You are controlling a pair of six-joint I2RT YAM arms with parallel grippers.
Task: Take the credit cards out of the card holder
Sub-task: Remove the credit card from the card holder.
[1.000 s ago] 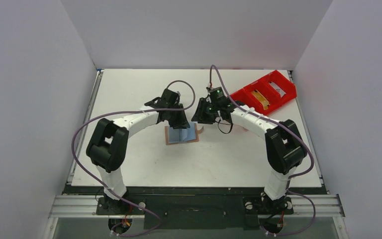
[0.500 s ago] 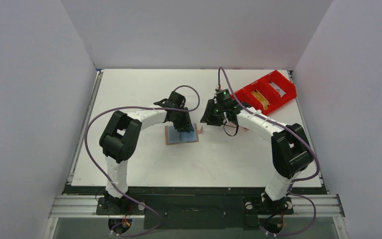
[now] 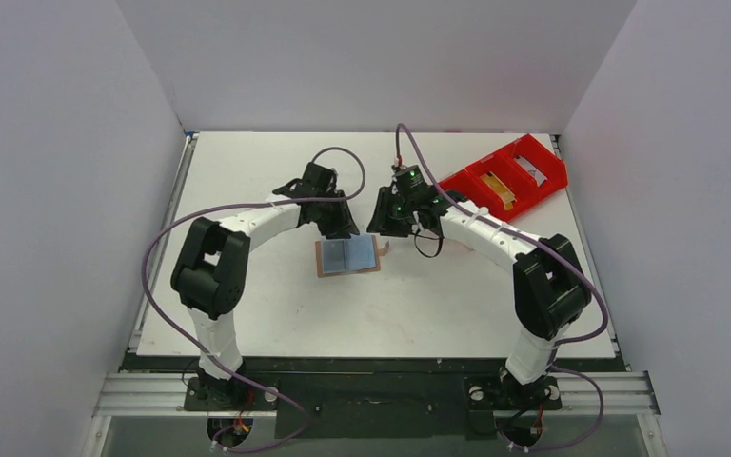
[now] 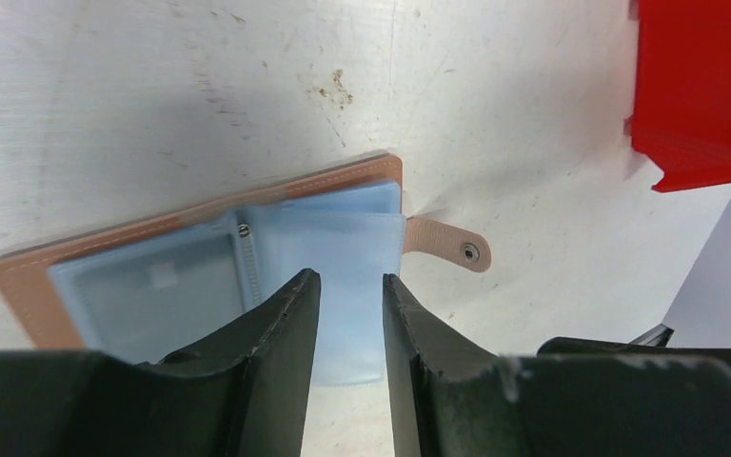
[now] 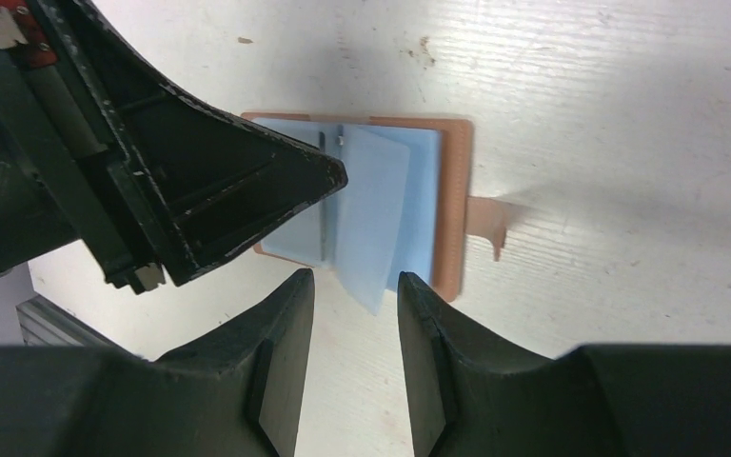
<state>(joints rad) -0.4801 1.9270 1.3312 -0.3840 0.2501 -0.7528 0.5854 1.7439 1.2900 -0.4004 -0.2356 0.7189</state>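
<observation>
Card holder [image 3: 347, 255] lies spread open just under my left pincer [image 3: 343, 228], near the middle of the desk [image 3: 266, 305] and a little toward its left edge. In the left wrist view the pincer [image 4: 347, 276] has its two fingers slightly parted. A narrow gap shows between them and nothing is pinched. The tips hang over the pale blue inner face beside the spine, and I cannot tell whether they touch it. My right pincer [image 3: 383, 221] sits just off the holder's right side. Its wrist view shows the fingers [image 5: 354, 276] spread with nothing between them, only bare desk and one corner of a blue leaf below.

That blue plastic leaf [image 5: 373, 214] is hinged at the spine and stands tilted off the right-hand pocket, its free corner reaching past the tan stitched rim. A tan tab [image 4: 447, 249] with a small metal snap [image 4: 469, 252] juts from the holder's right side toward the right edge of the desk. A small pale patch [image 4: 162, 276] on the left pocket is too blurred to read.

Brown specks [image 4: 333, 86] mark the desk beyond the holder. A red compartment tray [image 3: 509, 176] rests well apart at the far right corner, with a yellow item [image 3: 502, 190] in one compartment.
</observation>
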